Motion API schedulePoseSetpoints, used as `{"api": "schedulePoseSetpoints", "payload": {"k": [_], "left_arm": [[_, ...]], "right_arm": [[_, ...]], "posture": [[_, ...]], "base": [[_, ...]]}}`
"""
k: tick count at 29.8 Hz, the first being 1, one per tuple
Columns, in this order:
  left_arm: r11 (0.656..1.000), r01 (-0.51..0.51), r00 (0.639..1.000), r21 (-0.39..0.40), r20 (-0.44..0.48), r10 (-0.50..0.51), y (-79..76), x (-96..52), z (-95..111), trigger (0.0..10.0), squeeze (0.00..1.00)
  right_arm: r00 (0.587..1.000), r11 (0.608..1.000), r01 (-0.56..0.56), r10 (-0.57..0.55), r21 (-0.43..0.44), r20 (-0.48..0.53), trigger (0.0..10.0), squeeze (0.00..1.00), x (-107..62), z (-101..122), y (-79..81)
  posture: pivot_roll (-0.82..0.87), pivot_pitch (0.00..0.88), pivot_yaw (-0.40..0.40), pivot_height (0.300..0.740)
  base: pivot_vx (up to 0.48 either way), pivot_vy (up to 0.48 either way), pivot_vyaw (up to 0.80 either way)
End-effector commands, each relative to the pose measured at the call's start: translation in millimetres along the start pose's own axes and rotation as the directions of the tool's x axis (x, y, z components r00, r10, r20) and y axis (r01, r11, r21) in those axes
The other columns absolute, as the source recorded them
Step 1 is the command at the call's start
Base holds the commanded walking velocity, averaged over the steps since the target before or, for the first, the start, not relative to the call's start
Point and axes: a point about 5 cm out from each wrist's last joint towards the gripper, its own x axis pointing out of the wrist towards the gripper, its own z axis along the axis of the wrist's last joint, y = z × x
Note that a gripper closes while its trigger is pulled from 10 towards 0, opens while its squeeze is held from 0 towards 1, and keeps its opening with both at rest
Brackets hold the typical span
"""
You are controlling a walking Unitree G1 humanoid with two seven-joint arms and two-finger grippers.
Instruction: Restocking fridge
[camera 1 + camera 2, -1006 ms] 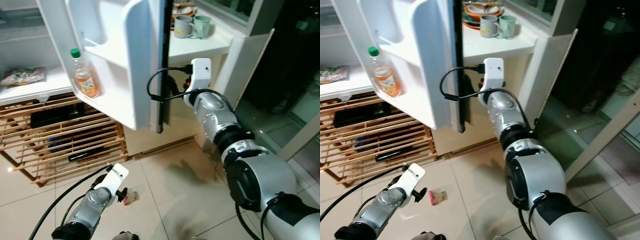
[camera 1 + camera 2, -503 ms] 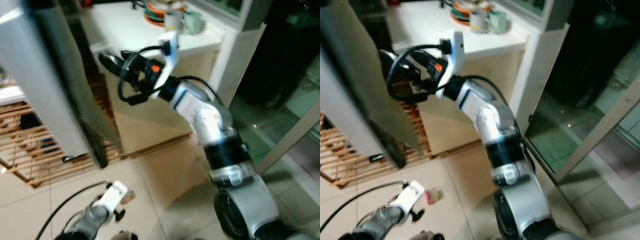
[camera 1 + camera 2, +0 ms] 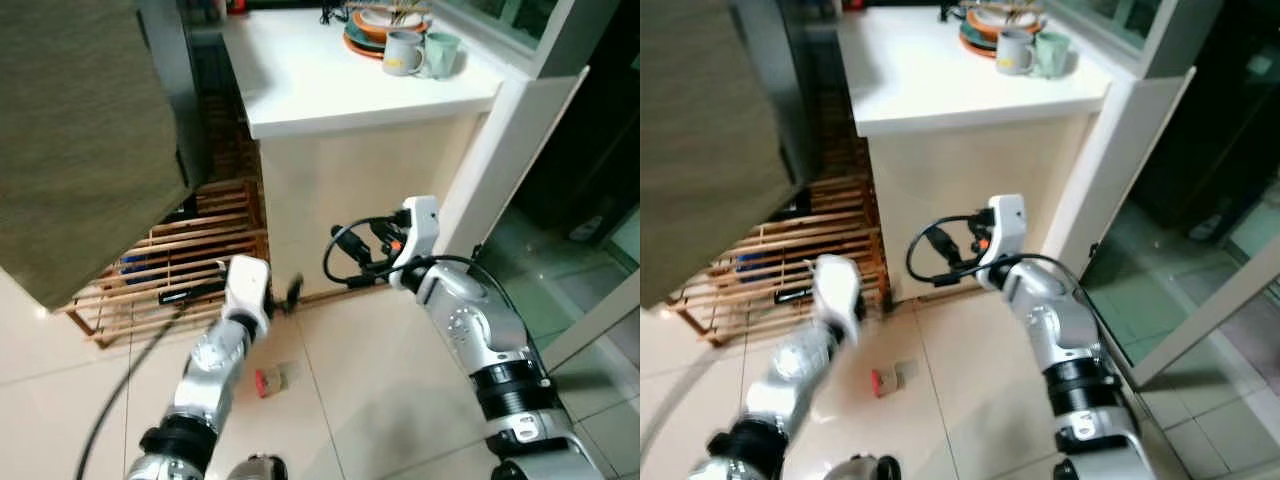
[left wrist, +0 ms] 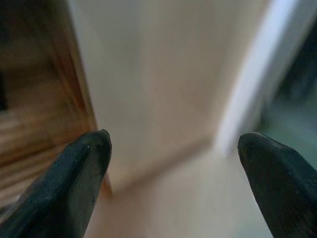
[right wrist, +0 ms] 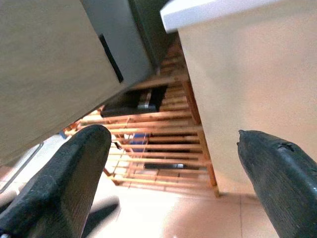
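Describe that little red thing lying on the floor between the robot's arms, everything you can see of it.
The small red item lies on the beige floor tiles, in front of the slatted wooden rack and the white counter. It looks like a short packet or wrapper: one end bright red, the other pale and partly see-through. It lies flat on the tile. Nothing touches it; the left gripper hangs above and beyond it, open. It is too small to read any label.
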Motion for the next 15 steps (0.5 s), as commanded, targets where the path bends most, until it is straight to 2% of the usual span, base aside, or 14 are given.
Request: {"api": "schedulePoseSetpoints", "payload": {"k": [1, 2, 3, 4, 6, 8, 13, 15], "left_arm": [[0.997, -0.059, 0.998, -0.050, -0.010, 0.059, 1.7, -2.6, -4, 10.0, 0.00], [0.992, -0.109, 0.993, -0.056, 0.038, 0.111, 5.1, 0.5, 6, 10.0, 0.00], [0.990, -0.130, 0.989, -0.051, 0.058, 0.133, 7.3, 1.4, 11, 10.0, 0.00], [0.984, -0.168, 0.979, -0.053, 0.109, 0.173, 14.3, -1.0, 25, 10.0, 0.00], [0.979, -0.199, 0.963, -0.047, 0.178, 0.204, 24.3, -13.0, 46, 10.0, 0.00], [0.979, -0.198, 0.951, -0.056, 0.231, 0.205, 21.9, -18.5, 58, 10.0, 0.00], [0.977, -0.197, 0.951, -0.081, 0.225, 0.211, 20.1, -19.3, 61, 10.0, 0.00], [0.976, -0.199, 0.957, -0.092, 0.196, 0.214, 22.0, -18.9, 59, 10.0, 0.00]], "right_arm": [[0.998, 0.998, 0.038, -0.036, -0.044, 0.044, 10.0, 0.00, 0.6, 11, -7.8], [0.996, 0.995, 0.082, -0.080, -0.060, 0.037, 10.0, 0.00, -0.6, 6, -17.2], [0.995, 0.993, 0.096, -0.094, -0.071, 0.032, 10.0, 0.00, -1.1, 4, -20.1], [0.992, 0.988, 0.128, -0.128, -0.081, 0.013, 10.0, 0.00, -4.5, -6, -24.8], [0.986, 0.980, 0.166, -0.168, -0.109, -0.009, 10.0, 0.00, -10.8, -21, -26.8], [0.983, 0.979, 0.178, -0.180, -0.103, -0.016, 10.0, 0.00, -12.5, -30, -26.0], [0.982, 0.977, 0.184, -0.187, -0.106, -0.012, 10.0, 0.00, -13.1, -34, -24.9], [0.980, 0.974, 0.197, -0.199, -0.109, -0.008, 10.0, 0.00, -14.8, -35, -26.9]], "posture": [[-0.16, 0.000, -0.001, 0.740], [-0.15, 0.000, -0.007, 0.740], [-0.15, 0.000, -0.007, 0.740], [-0.14, 0.000, -0.007, 0.740], [-0.12, 0.000, -0.003, 0.740], [-0.12, 0.000, 0.007, 0.740], [-0.12, 0.000, 0.000, 0.740], [-0.12, 0.000, -0.003, 0.740]], "base": [[0.000, 0.000, 0.67], [0.000, 0.000, 0.64], [0.000, 0.000, 0.64], [0.000, 0.000, 0.63], [0.000, 0.000, 0.62], [0.000, 0.144, 0.61], [0.000, 0.480, 0.62], [0.000, 0.472, 0.61]]}}
